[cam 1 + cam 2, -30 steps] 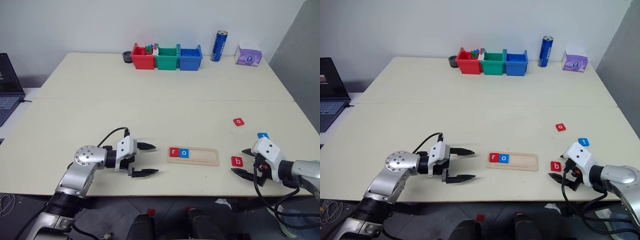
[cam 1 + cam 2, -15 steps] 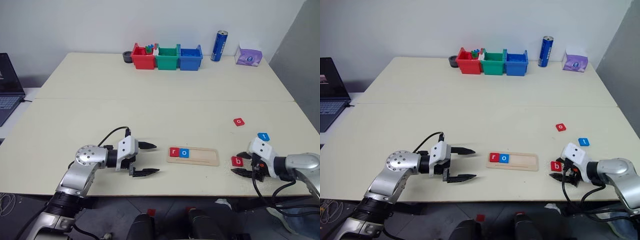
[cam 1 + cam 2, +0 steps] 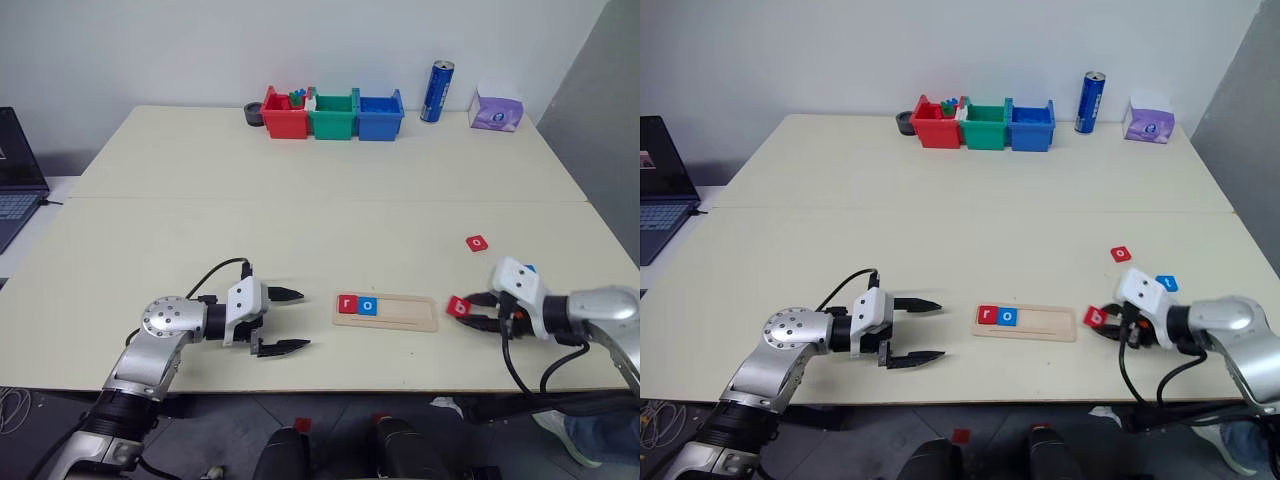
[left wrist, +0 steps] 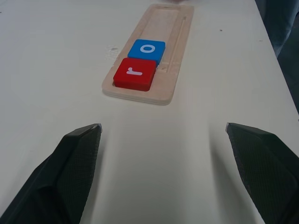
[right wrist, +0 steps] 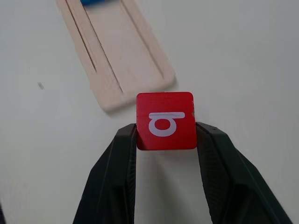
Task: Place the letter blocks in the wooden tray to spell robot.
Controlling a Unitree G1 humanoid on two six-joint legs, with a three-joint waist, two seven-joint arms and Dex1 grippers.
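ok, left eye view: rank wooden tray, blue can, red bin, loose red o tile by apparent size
1. wooden tray
2. red bin
3. blue can, close to the bin; both sit farther from the camera, so unsure
4. red o tile

Laptop point(image 3: 18, 170), far left of the wooden tray point(image 3: 400, 313): cut by picture edge, screen unreadable. Blue t block point(image 3: 1169, 283), right of the tray, half hidden behind my right gripper point(image 3: 476, 310). Pegs in the red bin point(image 3: 285, 116), beyond the tray: too small to count.
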